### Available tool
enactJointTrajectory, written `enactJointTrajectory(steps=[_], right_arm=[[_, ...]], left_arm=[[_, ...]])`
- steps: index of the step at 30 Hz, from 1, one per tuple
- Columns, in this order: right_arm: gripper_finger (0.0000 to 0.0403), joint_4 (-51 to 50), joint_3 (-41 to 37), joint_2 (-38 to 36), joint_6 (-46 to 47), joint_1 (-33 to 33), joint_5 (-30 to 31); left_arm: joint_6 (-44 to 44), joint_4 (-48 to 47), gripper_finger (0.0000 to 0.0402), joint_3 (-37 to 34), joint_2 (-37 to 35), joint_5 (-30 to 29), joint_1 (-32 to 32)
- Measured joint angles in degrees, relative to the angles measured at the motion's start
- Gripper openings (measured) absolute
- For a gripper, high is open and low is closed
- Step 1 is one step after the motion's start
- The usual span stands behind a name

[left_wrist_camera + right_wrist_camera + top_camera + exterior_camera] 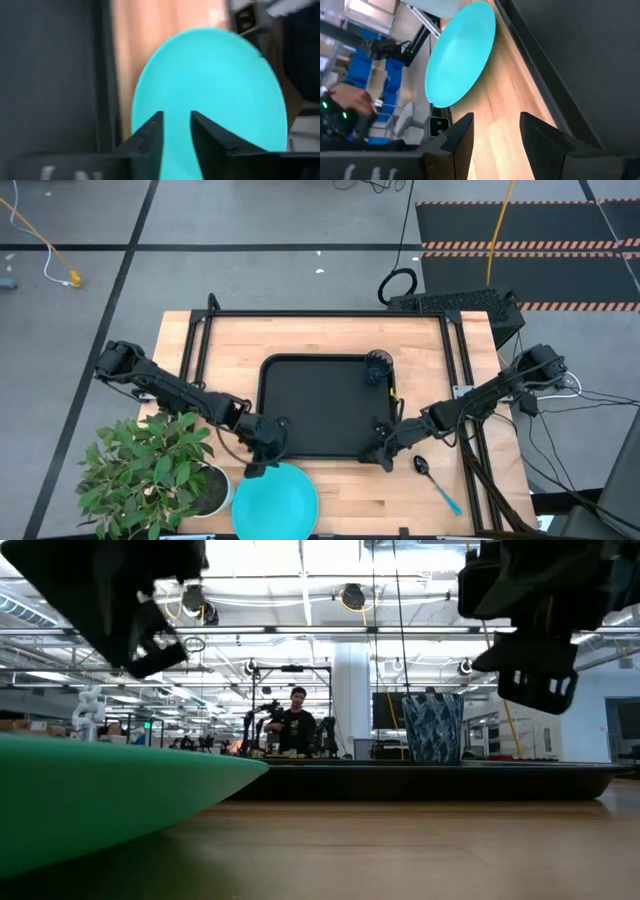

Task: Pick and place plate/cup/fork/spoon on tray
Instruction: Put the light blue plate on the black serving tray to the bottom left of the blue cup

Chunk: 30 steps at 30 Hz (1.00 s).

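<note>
Plate: round flat turquoise-blue plate [276,501] on the pale wooden table [330,335], at the near edge, just outside the tray's near left corner; not on the tray; nearest thing in the low view [110,790].
Plant: leafy green plant in a white pot [150,465], just left of the plate at the near left corner of the table.
Spoon: slim spoon with a light blue handle and dark oval bowl [436,482], flat on the wood near the right front, off the tray, bowl end toward the tray.
Left gripper: dark two-finger left gripper [262,463] above the plate's far rim, beside the tray's near left corner; fingers [150,137] parted with a narrow gap, plate surface visible between them in the left wrist view [210,85]; contact with the plate not clear; nothing seen clamped.
Right gripper: dark two-finger right gripper [384,454] at the tray's near right corner; fingers [461,135] spread apart over bare wood beside the tray rim, empty.
Tray: large black rectangular tray [300,410] with rounded corners and raised rim, mid-table between the two arms.
Fork: yellow-handled fork [393,394], only partly visible at the tray's right rim; exact resting place hard to tell.
Cup: small dark round tumbler [376,366] upright in the tray's far right corner; patterned blue-grey in the low view [432,727].
Background: person [296,725] well beyond the table in the room.
</note>
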Motion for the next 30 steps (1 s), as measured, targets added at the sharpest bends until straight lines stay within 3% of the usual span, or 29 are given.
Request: enactJointTrajectory(steps=[5, 11, 16, 24, 30], right_arm=[[0.0151, -0.5, 0.0, -1.3, -7.8, -0.5, 0.3], [0.0151, -1.5, 0.0, -2.1, -14.7, -1.6, 0.2], [0.0151, -2.9, 0.0, -2.2, -18.6, -2.6, 0.2], [0.0151, -5.1, 0.0, -2.2, -22.7, -6.2, -0.1], [0.0151, -5.3, 0.0, -2.2, -24.2, -9.9, -4.0]], left_arm=[[-13.2, -7.9, 0.0194, 0.0, 0.0, 0.2, 2.7], [-22.5, -10.2, 0.0247, 0.0, 0.0, 11.1, 4.6], [-24.3, -10.2, 0.0250, 0.0, 0.0, 15.6, 3.8], [-25.1, -10.2, 0.0239, -2.7, 0.6, 14.9, 3.3], [-26.0, -10.0, 0.0239, -3.5, 4.3, 14.6, 3.2]])
